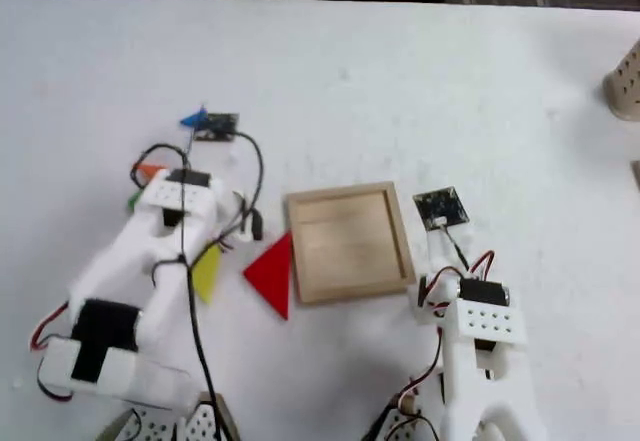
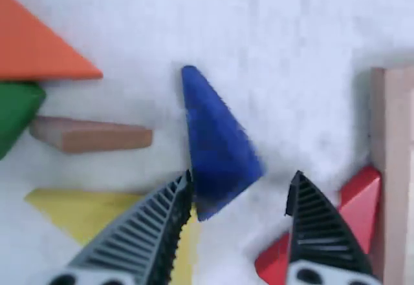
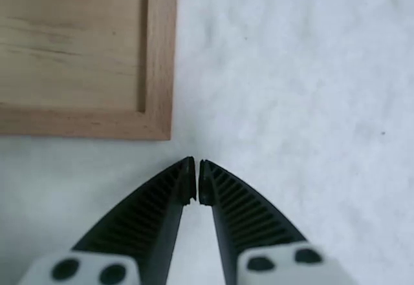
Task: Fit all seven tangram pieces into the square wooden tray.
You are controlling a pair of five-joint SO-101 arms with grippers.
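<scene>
We are finding the blue wooden triangle (image 2: 218,146) lying outside the square wooden tray (image 1: 340,194), between the spread fingers of our left gripper (image 2: 240,180). With it hugging one finger, we are risking twisting it away on closing. Our right gripper (image 3: 196,180) is resting pressed together.

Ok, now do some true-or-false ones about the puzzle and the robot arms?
1. The tray has no pieces in it. True.
2. The red piece is inside the tray. False: it lies on the table, right beside the tray.
3. The right fingers are shut. True.
4. The left fingers are squeezing the blue piece. False: they are open, with the blue piece next to one of them.
5. The orange piece lies next to the green piece. True.
</scene>
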